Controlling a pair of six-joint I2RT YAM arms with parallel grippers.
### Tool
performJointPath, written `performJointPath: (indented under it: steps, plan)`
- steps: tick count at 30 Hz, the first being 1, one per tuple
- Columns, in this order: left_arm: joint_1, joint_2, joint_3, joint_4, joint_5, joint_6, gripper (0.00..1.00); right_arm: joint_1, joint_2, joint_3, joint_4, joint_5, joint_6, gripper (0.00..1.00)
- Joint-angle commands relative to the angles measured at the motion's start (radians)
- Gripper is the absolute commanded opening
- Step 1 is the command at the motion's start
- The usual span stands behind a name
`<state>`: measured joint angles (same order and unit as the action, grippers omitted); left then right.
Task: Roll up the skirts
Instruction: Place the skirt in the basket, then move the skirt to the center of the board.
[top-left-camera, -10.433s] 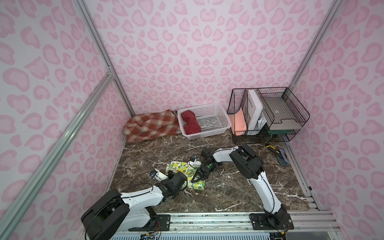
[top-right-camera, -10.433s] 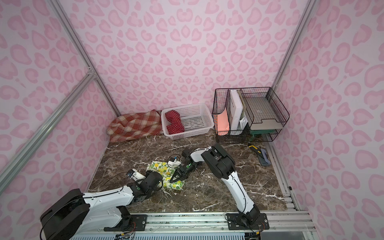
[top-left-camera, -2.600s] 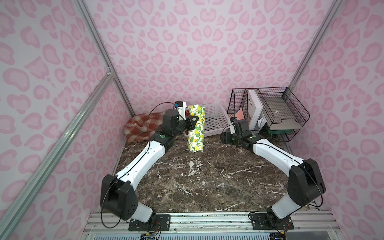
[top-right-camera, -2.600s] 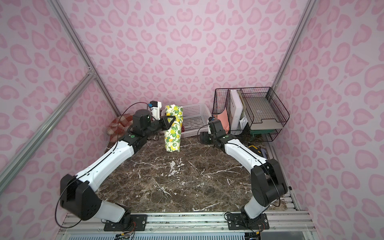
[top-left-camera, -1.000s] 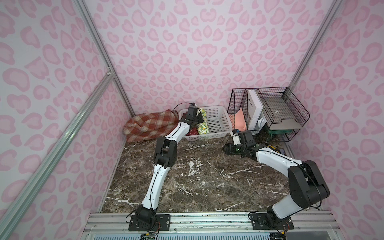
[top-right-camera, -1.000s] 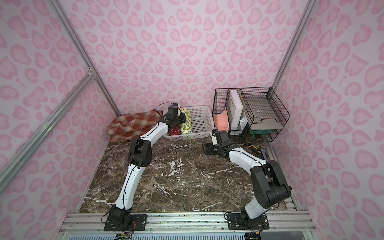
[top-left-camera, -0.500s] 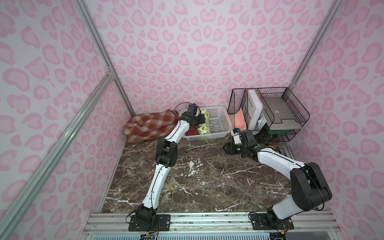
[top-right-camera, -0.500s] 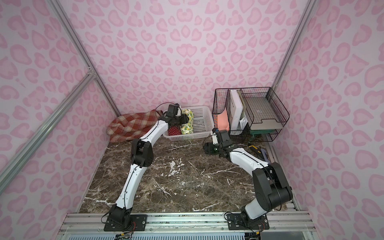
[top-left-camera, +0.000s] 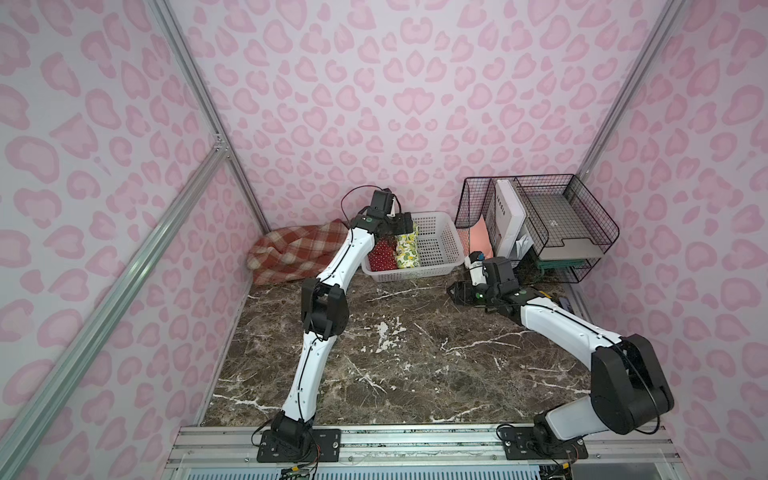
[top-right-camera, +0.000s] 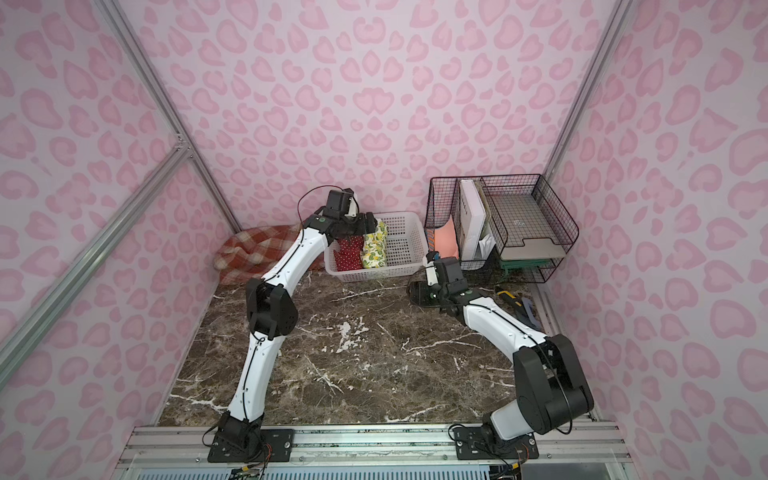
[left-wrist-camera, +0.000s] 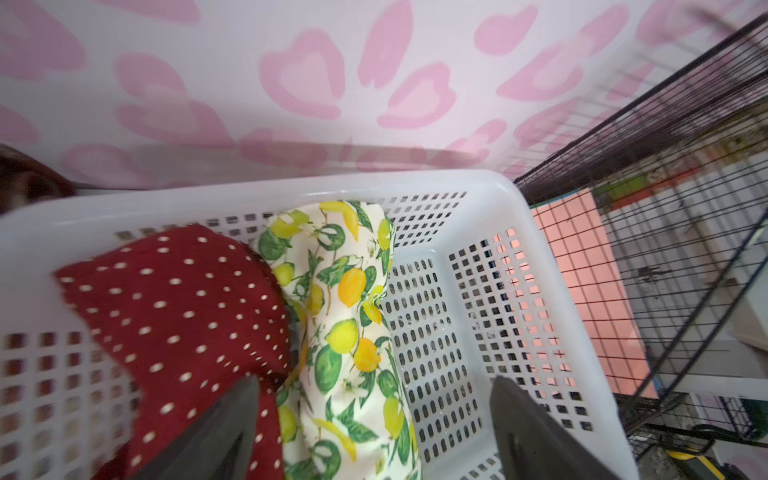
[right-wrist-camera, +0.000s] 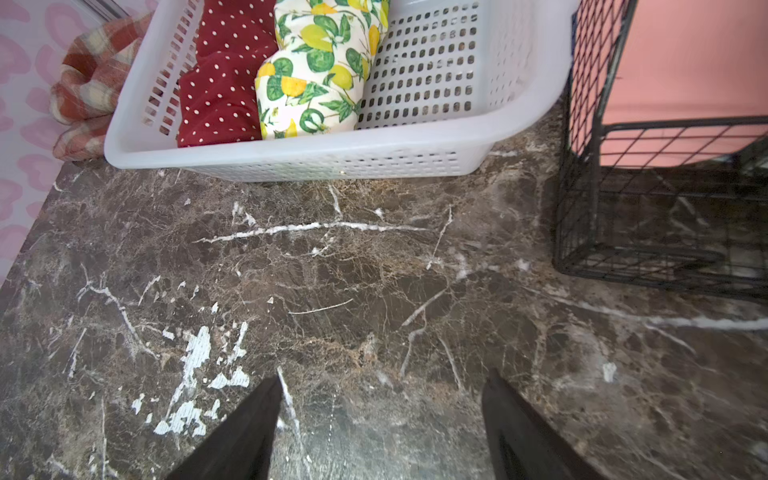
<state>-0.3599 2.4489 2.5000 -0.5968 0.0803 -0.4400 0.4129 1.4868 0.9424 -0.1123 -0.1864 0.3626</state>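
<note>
Plaid skirt (top-left-camera: 297, 253): crumpled on tabletop (right-wrist-camera: 374, 270) just beside basket (left-wrist-camera: 478, 195); thick, soft, likely heaviest; grip a hem edge.
Lemon skirt (left-wrist-camera: 349, 332), red skirt (left-wrist-camera: 178, 307): rolled, together in basket.
Left end effector (left-wrist-camera: 374, 382): open, empty, above lemon skirt.
Right end effector (right-wrist-camera: 382, 378): open, empty, over tabletop.

Robot lab booth, staged homelike: pink heart-print walls (top-left-camera: 415, 104) on aluminium struts (top-left-camera: 201, 95), marble-look tabletop (top-left-camera: 415, 365), left arm (top-left-camera: 307, 365) and right arm (top-left-camera: 557, 324) bolted to front rail (top-left-camera: 415, 440); props: basket (top-left-camera: 411, 272), wire rack (top-left-camera: 582, 216)
</note>
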Motion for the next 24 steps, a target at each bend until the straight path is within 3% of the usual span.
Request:
performJointPath:
  steps: [1, 2, 3, 4, 5, 6, 7, 8, 11, 13, 14, 16, 17, 19, 24]
  plan:
    - [0.044, -0.118, -0.056, -0.075, -0.103, -0.031, 0.65, 0.016, -0.018, -0.001, 0.009, 0.007, -0.006, 0.79]
    - [0.063, -0.165, -0.103, -0.074, -0.117, -0.045, 0.43, 0.026, -0.022, -0.004, 0.017, 0.005, -0.007, 0.76]
    - [0.086, -0.22, -0.171, -0.07, -0.144, -0.073, 0.14, 0.04, -0.026, -0.004, 0.021, -0.001, -0.012, 0.68]
    - [0.116, -0.278, -0.242, -0.07, -0.167, -0.103, 0.0, 0.054, -0.028, -0.002, 0.025, -0.012, -0.018, 0.6]
    - [0.144, -0.326, -0.307, -0.062, -0.173, -0.131, 0.0, 0.067, -0.027, -0.001, 0.028, -0.017, -0.023, 0.43]
    - [0.184, -0.375, -0.39, -0.044, -0.161, -0.17, 0.0, 0.083, -0.024, 0.004, 0.027, -0.021, -0.029, 0.2]
    - [0.234, -0.42, -0.473, -0.02, -0.127, -0.22, 0.0, 0.094, -0.02, 0.008, 0.024, -0.021, -0.03, 0.06]
    - [0.28, -0.449, -0.536, -0.005, -0.091, -0.269, 0.0, 0.105, -0.017, 0.01, 0.023, -0.021, -0.033, 0.0]
    - [0.433, -0.472, -0.67, -0.03, 0.033, -0.414, 0.0, 0.139, -0.012, 0.013, 0.023, -0.015, -0.034, 0.0]
    - [0.504, -0.442, -0.696, -0.096, 0.049, -0.452, 0.0, 0.162, -0.01, 0.015, 0.023, -0.013, -0.04, 0.02]
    - [0.521, -0.423, -0.697, -0.115, 0.049, -0.448, 0.04, 0.17, -0.011, 0.018, 0.021, -0.006, -0.041, 0.05]
    - [0.54, -0.372, -0.677, -0.16, 0.024, -0.438, 0.33, 0.181, -0.008, 0.021, 0.014, 0.001, -0.046, 0.23]
    - [0.545, -0.351, -0.666, -0.169, 0.022, -0.435, 0.39, 0.181, -0.007, 0.023, 0.011, 0.005, -0.048, 0.32]
    - [0.549, -0.31, -0.654, -0.167, 0.021, -0.45, 0.55, 0.181, -0.003, 0.025, 0.005, 0.024, -0.05, 0.39]
    - [0.547, -0.249, -0.675, -0.12, 0.035, -0.527, 0.6, 0.181, 0.014, 0.038, -0.011, 0.062, -0.056, 0.47]
